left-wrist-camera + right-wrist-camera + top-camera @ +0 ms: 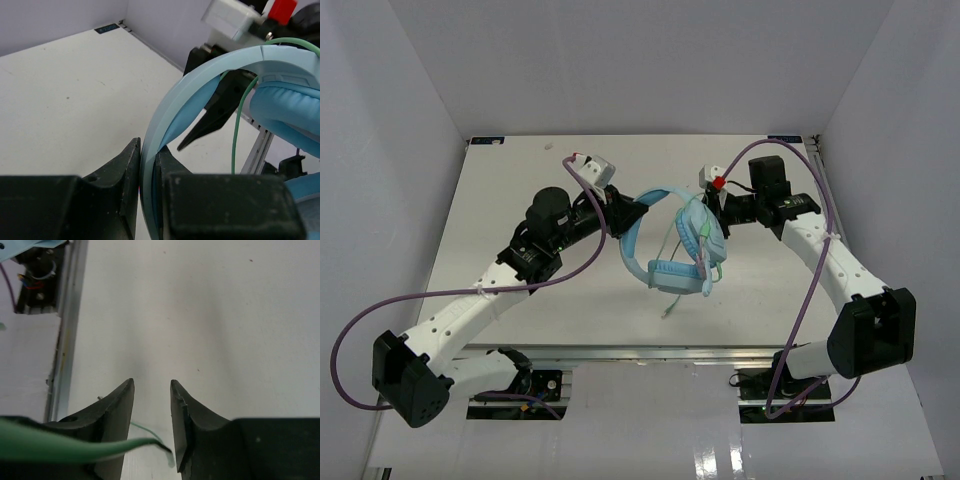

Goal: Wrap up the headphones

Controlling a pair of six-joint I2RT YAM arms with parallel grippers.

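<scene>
The light blue headphones [675,274] hang above the middle of the table, held up by the headband. My left gripper [642,207] is shut on the headband [150,150], one finger on each side. The upper earcup [700,228] sits right beside my right gripper [713,218], whose black fingers [215,112] show behind the headband. The right gripper [152,385] is open. The thin green cable [75,447] crosses loosely between its fingers near their base, not pinched. The cable's loose end [667,313] dangles below the lower earcup, near the table.
The white table [520,170] is walled by white panels at the left, back and right. A metal rail [650,352] runs along the near edge and also shows in the right wrist view [67,315]. Thick purple robot cables [440,295] loop beside each arm.
</scene>
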